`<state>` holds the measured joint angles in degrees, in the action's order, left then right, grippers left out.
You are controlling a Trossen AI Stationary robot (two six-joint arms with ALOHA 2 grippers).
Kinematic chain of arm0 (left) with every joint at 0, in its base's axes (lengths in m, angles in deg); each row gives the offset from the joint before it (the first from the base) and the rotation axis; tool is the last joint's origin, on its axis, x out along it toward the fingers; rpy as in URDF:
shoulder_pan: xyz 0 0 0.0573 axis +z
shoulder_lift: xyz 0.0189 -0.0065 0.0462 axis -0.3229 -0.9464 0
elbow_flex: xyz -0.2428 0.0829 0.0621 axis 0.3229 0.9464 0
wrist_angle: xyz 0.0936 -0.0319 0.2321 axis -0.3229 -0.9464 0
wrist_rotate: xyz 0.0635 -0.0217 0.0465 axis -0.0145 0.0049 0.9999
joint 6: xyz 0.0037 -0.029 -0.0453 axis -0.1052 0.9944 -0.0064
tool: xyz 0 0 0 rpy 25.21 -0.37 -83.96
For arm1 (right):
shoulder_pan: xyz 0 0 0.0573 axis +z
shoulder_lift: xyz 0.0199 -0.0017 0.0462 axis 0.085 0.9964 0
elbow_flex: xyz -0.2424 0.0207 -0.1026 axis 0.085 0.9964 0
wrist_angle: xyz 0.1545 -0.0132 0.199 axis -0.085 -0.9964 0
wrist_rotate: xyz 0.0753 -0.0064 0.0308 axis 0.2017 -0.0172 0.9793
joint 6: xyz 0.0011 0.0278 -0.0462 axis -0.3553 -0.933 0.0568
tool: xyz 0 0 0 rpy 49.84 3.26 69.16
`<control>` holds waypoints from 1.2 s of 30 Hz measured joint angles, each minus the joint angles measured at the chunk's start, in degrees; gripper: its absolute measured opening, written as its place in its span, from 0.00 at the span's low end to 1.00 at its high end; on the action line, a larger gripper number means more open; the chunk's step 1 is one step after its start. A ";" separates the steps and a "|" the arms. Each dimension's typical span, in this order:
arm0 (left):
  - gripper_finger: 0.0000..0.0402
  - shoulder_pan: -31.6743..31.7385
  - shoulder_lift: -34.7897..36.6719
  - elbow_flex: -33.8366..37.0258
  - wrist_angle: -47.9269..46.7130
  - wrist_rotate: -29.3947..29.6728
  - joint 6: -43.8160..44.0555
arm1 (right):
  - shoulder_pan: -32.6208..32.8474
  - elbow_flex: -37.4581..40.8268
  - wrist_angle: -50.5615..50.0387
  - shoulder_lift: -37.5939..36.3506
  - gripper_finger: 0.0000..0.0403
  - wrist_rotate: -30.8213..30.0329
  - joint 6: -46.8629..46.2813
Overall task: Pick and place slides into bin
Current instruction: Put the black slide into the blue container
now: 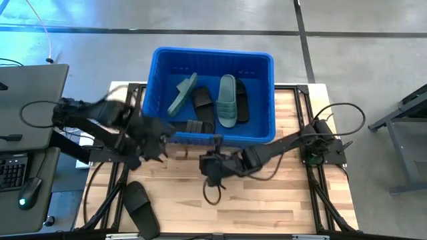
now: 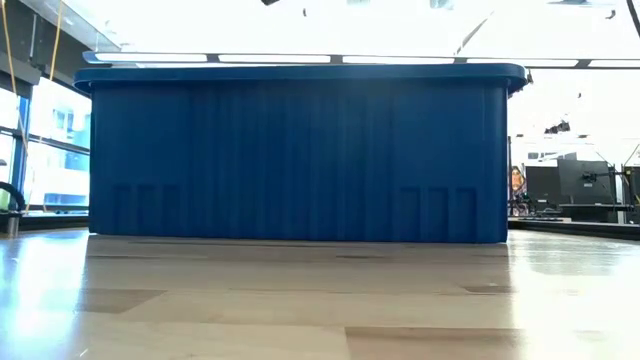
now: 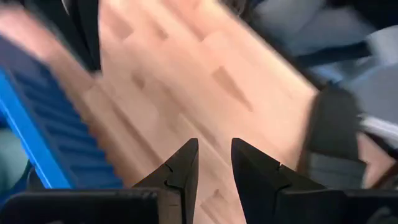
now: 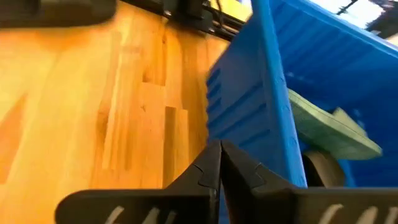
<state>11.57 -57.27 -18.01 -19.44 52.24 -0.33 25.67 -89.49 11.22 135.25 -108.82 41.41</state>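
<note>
The blue bin (image 1: pixel 210 57) stands at the table's far middle. It holds two green slides (image 1: pixel 227 100) (image 1: pixel 181 95) and black slides (image 1: pixel 203 107). One black slide (image 1: pixel 140 210) lies flat on the table near the near left edge; it also shows in the left wrist view (image 3: pixel 333 137). My left gripper (image 1: pixel 157 143) hovers by the bin's near left corner, open and empty (image 3: pixel 214 149). My right gripper (image 1: pixel 210 167) is over the table in front of the bin's near wall, shut and empty (image 4: pixel 219 149). A green slide (image 4: pixel 329 127) shows inside the bin.
The bin's near wall (image 2: pixel 300 150) fills the low view, with bare wooden table (image 2: pixel 300 300) in front of it. A desk with a keyboard and mouse (image 1: pixel 27 193) stands off the table's left side. Cables (image 1: pixel 213 193) hang below the right arm.
</note>
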 joint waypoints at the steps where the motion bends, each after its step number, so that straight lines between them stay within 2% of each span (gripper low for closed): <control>1: 0.21 -3.09 -0.05 0.90 0.61 3.69 2.88 | 0.93 0.00 -0.80 0.00 0.00 -1.86 -1.13; 4: 0.21 -12.08 0.06 4.75 4.67 14.79 14.95 | 3.59 0.00 -2.98 0.00 0.00 -5.92 -5.36; 6: 0.21 -17.29 -0.07 7.30 6.57 19.77 20.67 | 5.15 -0.02 -4.13 0.00 0.00 -7.25 -8.29; 11: 0.21 -25.96 -1.20 12.24 9.06 26.00 30.76 | 8.09 -0.02 -6.57 0.00 0.00 -9.32 -11.37; 15: 0.21 -29.30 -2.49 13.95 9.06 32.76 32.74 | 8.68 -0.02 -7.36 0.00 0.00 -9.51 -11.35; 17: 0.21 -30.12 -3.24 14.43 9.09 33.95 33.38 | 8.63 -0.02 -7.96 0.00 0.00 -9.54 -10.70; 22: 0.21 -32.51 -5.81 15.78 9.38 32.60 44.57 | 7.54 -0.02 -10.68 0.00 0.00 -11.41 -8.95; 28: 0.21 -36.82 -12.29 16.18 9.38 21.01 60.29 | 6.02 -0.02 -13.37 0.00 0.00 -11.44 -9.67; 33: 0.21 -39.15 -20.03 16.20 9.47 15.13 63.19 | 4.40 -0.02 -13.31 0.00 0.00 -12.59 -13.03; 36: 0.21 -40.30 -24.95 16.20 10.34 9.24 62.72 | 3.23 -0.02 -13.31 0.00 0.00 -11.92 -12.34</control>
<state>-28.73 -82.22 -1.81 -9.10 61.48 62.38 28.90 -89.51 -2.09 135.25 -120.73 29.07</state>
